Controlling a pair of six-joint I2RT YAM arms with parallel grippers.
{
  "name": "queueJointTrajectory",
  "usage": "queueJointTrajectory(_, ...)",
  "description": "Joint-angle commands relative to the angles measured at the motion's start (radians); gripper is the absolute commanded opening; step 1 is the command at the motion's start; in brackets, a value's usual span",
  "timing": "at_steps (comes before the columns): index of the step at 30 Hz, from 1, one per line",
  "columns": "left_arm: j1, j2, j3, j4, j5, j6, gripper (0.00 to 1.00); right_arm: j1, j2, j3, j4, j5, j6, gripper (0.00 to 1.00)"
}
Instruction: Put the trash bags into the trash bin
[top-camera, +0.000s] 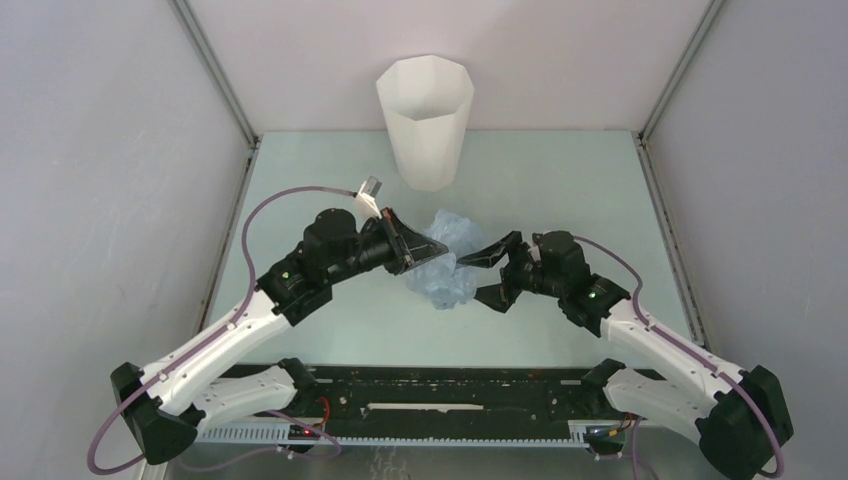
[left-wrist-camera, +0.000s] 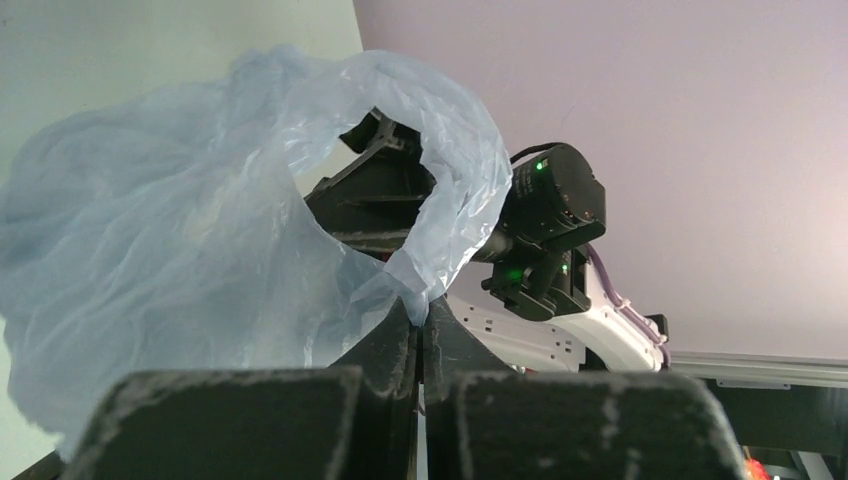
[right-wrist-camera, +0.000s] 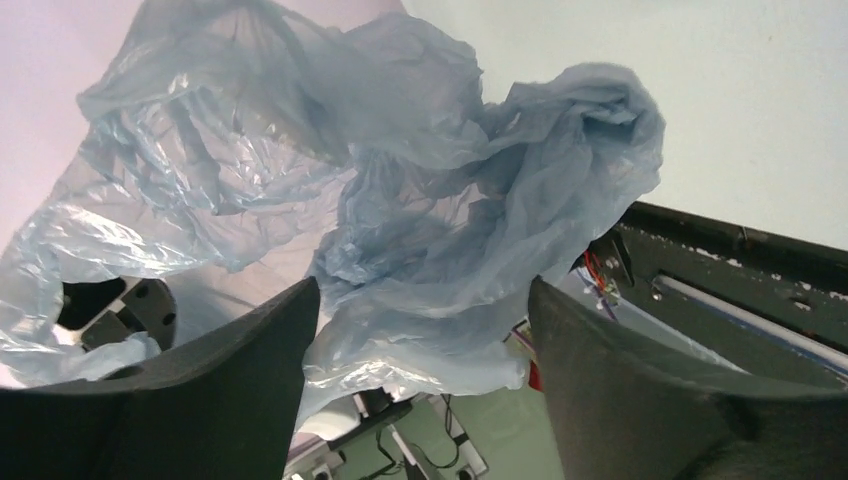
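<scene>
The crumpled pale-blue trash bag (top-camera: 447, 262) is on the near side of the white trash bin (top-camera: 425, 120), outside it and apart from it, above the bench (top-camera: 560, 180). The left end effector (left-wrist-camera: 420, 325), near-left of the bin, is pinched tight on a fold of the bag's film. The right end effector (right-wrist-camera: 420, 300), near-right of the bin, has its jaws spread wide, with loose film bunched between them and not clamped.

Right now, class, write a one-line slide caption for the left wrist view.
Left gripper, shut on the wrinkled pale-blue trash bag, faces the right arm beyond.
</scene>
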Motion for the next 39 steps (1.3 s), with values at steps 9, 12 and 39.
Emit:
queueJointTrajectory(9, 0.049, -0.044, -0.027, 0.025, 0.024, 0.015, 0.0, -0.172, 0.02, 0.014, 0.057, -0.053, -0.227, 0.0)
queueJointTrajectory(12, 0.089, -0.068, -0.026, -0.032, -0.014, 0.036, 0.0, -0.206, 0.006, 0.07, -0.05, -0.036, -0.415, 0.0)
queueJointTrajectory(39, 0.061, -0.209, -0.189, -0.237, -0.24, 0.189, 0.0, 0.028, -0.014, 0.36, -0.611, 0.235, -1.145, 0.0)
